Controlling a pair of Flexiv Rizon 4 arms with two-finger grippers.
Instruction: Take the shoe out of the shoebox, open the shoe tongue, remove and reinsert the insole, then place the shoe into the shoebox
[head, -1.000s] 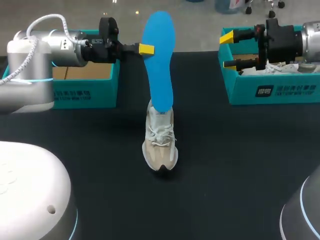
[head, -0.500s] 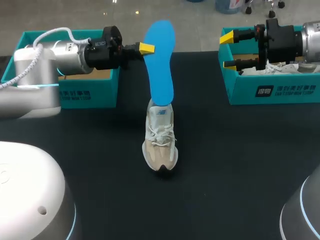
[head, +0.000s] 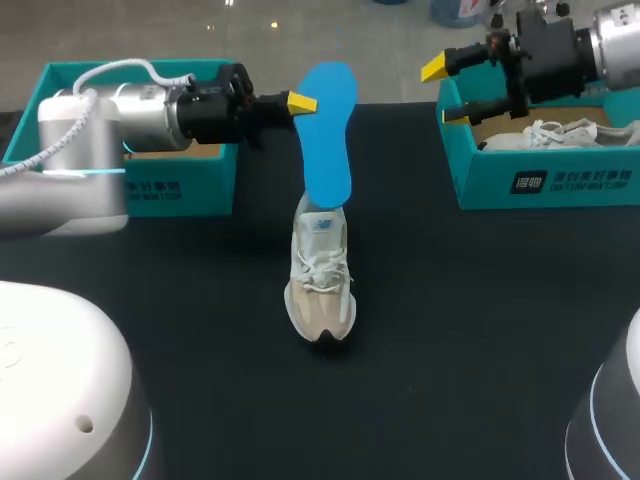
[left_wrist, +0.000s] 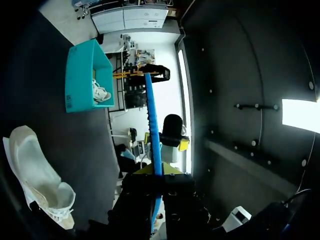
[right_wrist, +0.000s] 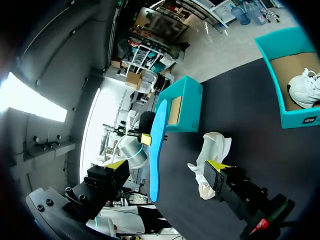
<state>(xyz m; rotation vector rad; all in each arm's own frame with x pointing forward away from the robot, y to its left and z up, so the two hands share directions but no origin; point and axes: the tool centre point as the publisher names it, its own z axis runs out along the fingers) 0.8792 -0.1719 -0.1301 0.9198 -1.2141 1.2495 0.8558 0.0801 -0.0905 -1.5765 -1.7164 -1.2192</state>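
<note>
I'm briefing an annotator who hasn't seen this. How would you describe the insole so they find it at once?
On the black table, a beige shoe stands between the left shoebox and the right shoebox. The insole is held roughly level in the air, clear of the shoe, pinched near one end by the left gripper. It alone is flat, foot-shaped and bright blue, unlike the teal boxes.

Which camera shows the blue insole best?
Head view: the insole shows its broad face. Left wrist view sees only its thin edge; right wrist view shows it smaller, at a slant.
</note>
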